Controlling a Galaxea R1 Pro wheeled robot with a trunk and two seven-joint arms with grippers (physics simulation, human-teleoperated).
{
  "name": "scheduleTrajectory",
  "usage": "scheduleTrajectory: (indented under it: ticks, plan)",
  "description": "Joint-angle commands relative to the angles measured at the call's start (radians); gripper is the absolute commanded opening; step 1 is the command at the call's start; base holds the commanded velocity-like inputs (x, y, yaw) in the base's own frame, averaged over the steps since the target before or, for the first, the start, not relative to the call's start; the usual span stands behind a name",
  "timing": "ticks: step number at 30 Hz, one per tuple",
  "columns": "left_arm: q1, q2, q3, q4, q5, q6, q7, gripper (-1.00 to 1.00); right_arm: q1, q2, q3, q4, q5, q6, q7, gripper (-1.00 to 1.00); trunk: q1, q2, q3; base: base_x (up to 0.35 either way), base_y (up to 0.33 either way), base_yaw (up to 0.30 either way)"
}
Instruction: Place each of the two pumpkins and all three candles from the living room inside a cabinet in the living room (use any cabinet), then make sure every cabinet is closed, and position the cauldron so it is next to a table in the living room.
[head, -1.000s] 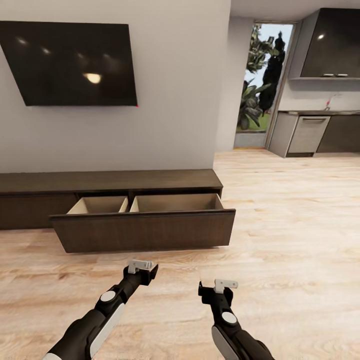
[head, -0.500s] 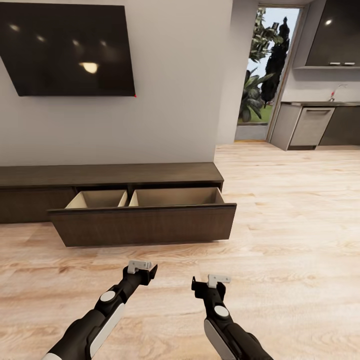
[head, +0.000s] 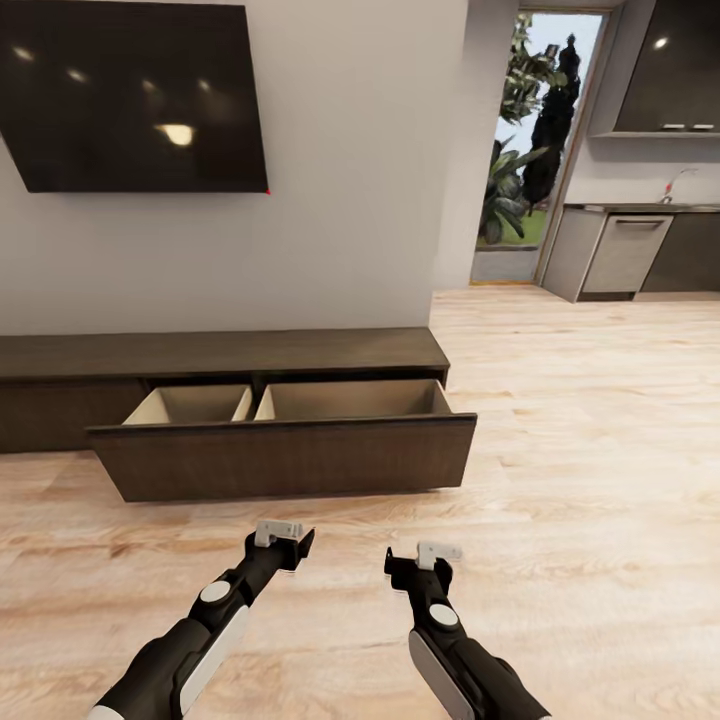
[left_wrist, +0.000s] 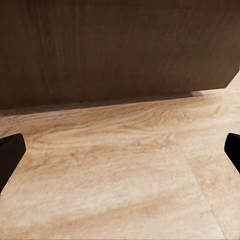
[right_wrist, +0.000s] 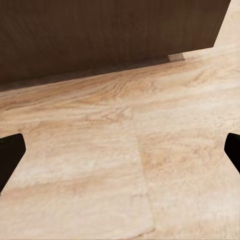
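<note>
The long dark-brown cabinet (head: 220, 352) runs along the wall, with its wide drawer (head: 280, 455) pulled out. Two beige compartments show inside, and what I can see of them is bare. My left gripper (head: 284, 538) hangs open low over the floor just in front of the drawer front (left_wrist: 120, 45). My right gripper (head: 425, 558) is open beside it, a little nearer to me, facing the same dark panel (right_wrist: 100, 30). Nothing lies between either pair of fingers (left_wrist: 7, 155). The pumpkins, candles, cauldron and table are out of view.
A black television (head: 135, 95) hangs on the wall above the cabinet. Light wooden floor (head: 580, 450) stretches to the right toward a glass door (head: 530, 140) and grey kitchen units (head: 625, 250).
The whole picture has shifted a little, so the camera moved. The drawer front looks slightly wider and nearer. My right gripper has drifted a bit left and forward; the left one holds its place.
</note>
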Motion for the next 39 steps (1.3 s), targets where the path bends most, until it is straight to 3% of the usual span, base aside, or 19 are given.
scheduleTrajectory:
  ticks: [1, 10, 16, 20, 24, 31, 39]
  plan:
    - [0.0, 0.001, -0.003, -0.002, 0.01, 0.004, 0.005, 1.0, -0.001, -0.001, 0.004, -0.001, -0.006, 0.001, -0.008, 1.0, 0.0, 0.0, -0.001, 0.292, 0.0, 0.0]
    - [0.0, 0.001, 0.0, -0.002, 0.01, 0.004, 0.003, 1.0, -0.004, 0.003, 0.003, 0.031, -0.008, -0.112, -0.009, 1.0, 0.0, 0.0, -0.001, 0.123, 0.0, 0.0]
    - [0.0, 0.001, -0.001, -0.002, 0.01, 0.004, 0.0, 1.0, -0.008, 0.007, 0.003, 0.057, -0.007, -0.132, -0.009, 1.0, 0.0, 0.0, -0.001, 0.011, 0.0, 0.0]
    - [0.0, 0.001, -0.002, -0.002, 0.01, 0.004, -0.001, 1.0, -0.038, 0.016, 0.006, 0.095, -0.006, -0.134, -0.011, 1.0, 0.0, 0.0, -0.001, 0.002, 0.0, 0.0]
    - [0.0, 0.001, -0.001, -0.002, 0.01, 0.004, 0.0, 1.0, -0.103, 0.032, 0.007, 0.196, -0.006, -0.135, -0.012, 1.0, 0.0, 0.0, -0.001, 0.0, 0.0, 0.0]
    - [0.0, 0.001, 0.0, -0.001, 0.009, 0.005, 0.003, 1.0, -0.137, 0.038, 0.01, 0.241, -0.001, -0.137, -0.012, 1.0, 0.0, 0.0, -0.001, 0.067, 0.0, 0.0]
    - [-0.001, -0.001, 0.0, 0.001, 0.008, 0.008, 0.005, 1.0, -0.143, 0.04, 0.016, 0.251, 0.085, -0.137, -0.012, 1.0, 0.0, 0.0, -0.001, 0.192, 0.0, 0.0]
